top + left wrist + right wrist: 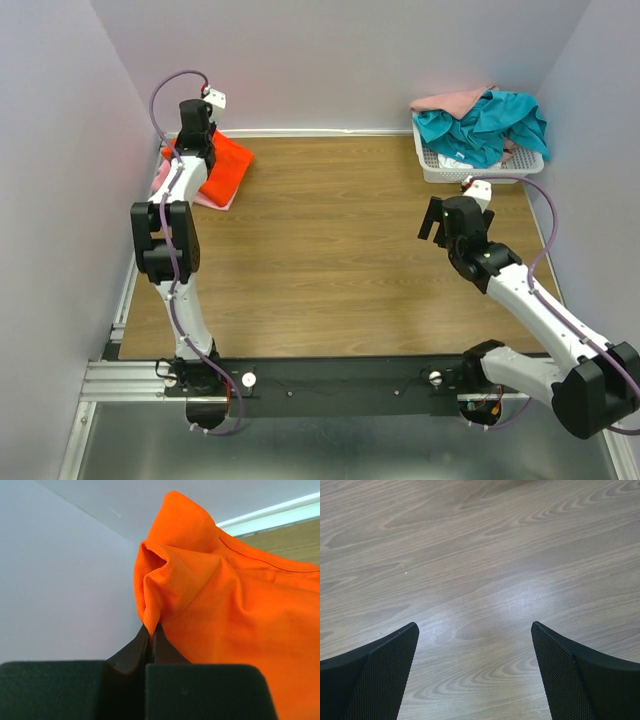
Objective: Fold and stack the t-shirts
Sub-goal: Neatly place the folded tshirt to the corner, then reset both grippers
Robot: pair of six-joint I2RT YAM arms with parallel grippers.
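Note:
The bright orange t-shirt [225, 165] lies folded at the table's far left corner on top of a light pink t-shirt [212, 203]. My left gripper [192, 148] is shut on a pinched fold of the orange t-shirt [210, 595], near the left wall. A teal t-shirt [485, 125] and a peach-pink t-shirt [450, 100] are heaped in the white mesh basket [440, 168] at the far right. My right gripper [437, 222] is open and empty, over bare wood in front of the basket; its fingers [385, 672] are wide apart.
Purple-grey walls close the table on the left, back and right. The wooden tabletop [330, 240] lies between the two arms. A black and metal rail [330, 385] runs along the near edge.

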